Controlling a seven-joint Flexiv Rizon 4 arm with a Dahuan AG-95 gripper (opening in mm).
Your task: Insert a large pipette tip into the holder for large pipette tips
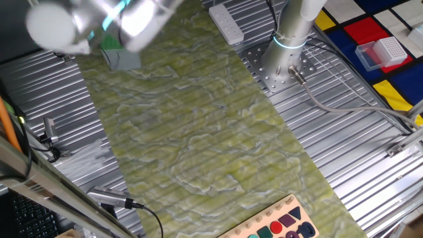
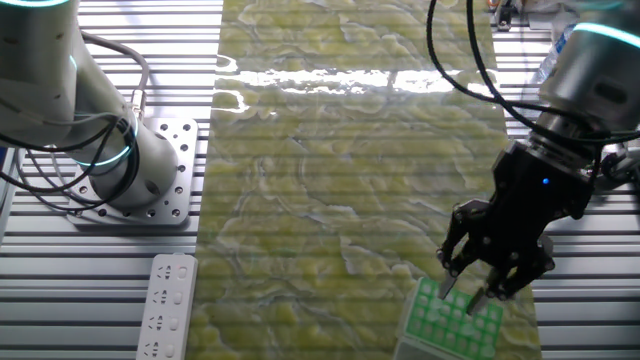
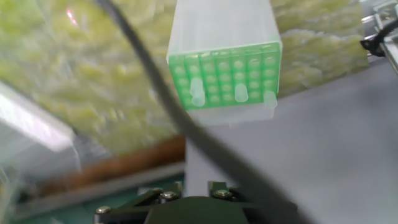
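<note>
The holder for large pipette tips (image 3: 224,68) has a bright green gridded top and a pale translucent body. It also shows at the bottom edge of the other fixed view (image 2: 450,322), and in one fixed view (image 1: 122,56) it is half hidden behind the blurred arm. Four whitish pipette tips stand in its holes; two are at the left, one (image 3: 241,94) in the middle and one (image 3: 270,100) at the corner. My black gripper (image 2: 463,292) hovers just above the holder's top with its fingers apart. I see nothing between them. The fingers show at the bottom edge of the hand view.
A white power strip (image 2: 165,305) lies by the second arm's base (image 2: 115,150). A clear box with a white grid top (image 1: 383,51) sits on the coloured mat at the far right. A wooden shape board (image 1: 284,225) lies at the table's edge. A black cable (image 3: 161,93) crosses the hand view.
</note>
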